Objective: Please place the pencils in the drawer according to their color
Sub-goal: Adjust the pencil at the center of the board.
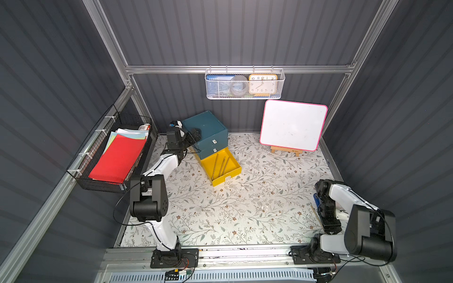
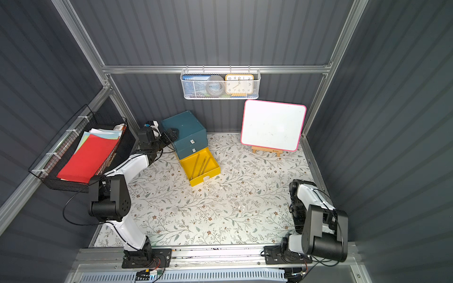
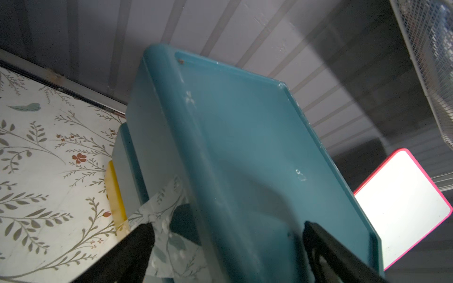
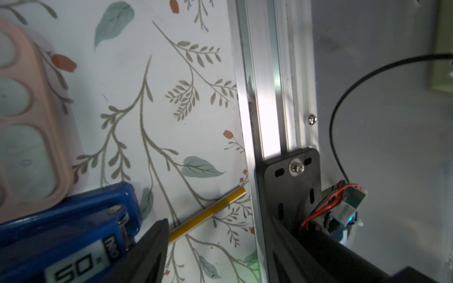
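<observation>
One gold-yellow pencil [image 4: 208, 213] flat on the bench [image 1: 245, 208], by the front right edge, just beside a blue stapler [image 4: 73, 220]. Long axis roughly front to back, slightly slanted. Low over it, the right gripper [image 4: 218, 227], jaws spread, grasping nothing. Near end of the shaft hidden behind one finger [image 4: 154, 250], the rest lying in the gap. Well apart, the left gripper [image 3: 228, 226], jaws spread astride the top edge of the teal cabinet [image 1: 206, 127]. Below, the yellow drawer [image 1: 236, 169] pulled out, with gold pencils [image 1: 221, 164] inside. Probably calls for closing across the shaft, then a carry far-left to that drawer: plainly work for the right arm.
</observation>
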`<state>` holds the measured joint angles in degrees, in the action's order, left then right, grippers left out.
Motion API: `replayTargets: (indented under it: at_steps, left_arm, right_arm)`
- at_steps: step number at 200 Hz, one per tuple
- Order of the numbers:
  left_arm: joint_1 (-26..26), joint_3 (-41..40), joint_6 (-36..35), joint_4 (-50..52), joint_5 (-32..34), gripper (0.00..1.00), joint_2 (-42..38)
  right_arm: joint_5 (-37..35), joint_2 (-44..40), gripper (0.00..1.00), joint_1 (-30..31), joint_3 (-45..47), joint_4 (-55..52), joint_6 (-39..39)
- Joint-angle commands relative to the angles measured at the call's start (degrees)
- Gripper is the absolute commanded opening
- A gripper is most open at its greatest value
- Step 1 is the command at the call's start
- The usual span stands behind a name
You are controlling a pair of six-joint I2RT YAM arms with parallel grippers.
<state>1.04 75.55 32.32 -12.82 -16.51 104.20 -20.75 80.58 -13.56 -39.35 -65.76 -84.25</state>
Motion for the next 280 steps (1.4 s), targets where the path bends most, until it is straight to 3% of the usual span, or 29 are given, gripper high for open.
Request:
replayTargets:
  at_steps: [1, 49, 79, 120, 166, 211, 236, 265, 280]
  left_arm:
    - [-0.69, 2.0, -2.23, 3.03, -1.42, 1.0, 0.54]
    - [-0.69, 3.64, -3.71, 4.93, -2.17, 1.0, 0.22]
    - [-0.69, 2.93, -3.75, 4.43, -2.16, 1.0, 0.1]
    - [-0.69, 1.58, -3.41, 3.46, -2.21, 1.0, -0.5]
    - [-0.69, 1.01, -3.22, 3.18, -1.48, 1.0, -1.46]
    - [-0.69, -0.77, -2.78, 2.34, -0.87, 1.0, -2.51]
    - [-0.69, -0.97, -2.26, 1.17, -0.85, 1.0, -1.95]
    - [-0.69, -0.49, -2.1, 0.63, -0.72, 1.0, -1.2]
    - [-0.68, -0.14, -2.02, 0.43, -0.74, 1.0, -0.79]
  right_arm:
    - [2.79, 3.72, 0.67, -0.21, -1.49, -1.66, -1.76]
    - [7.87, 5.83, 0.62, 1.59, 0.49, 3.39, -0.61]
    - [6.6, 4.7, 0.61, 5.61, -0.45, 2.62, -0.57]
    - [9.4, 3.62, 0.6, 14.14, -2.78, 4.15, -2.8]
    - [12.68, 14.42, 0.59, 25.08, -13.93, 7.24, -1.57]
    - [9.0, 14.09, 0.62, 28.94, -19.69, 8.48, 10.83]
    - [6.98, 10.29, 0.64, 28.9, -20.0, 8.85, 23.0]
    - [12.04, 6.86, 0.64, 29.62, -18.35, 9.16, 37.34]
    - [16.22, 4.74, 0.63, 30.74, -15.76, 10.64, 40.68]
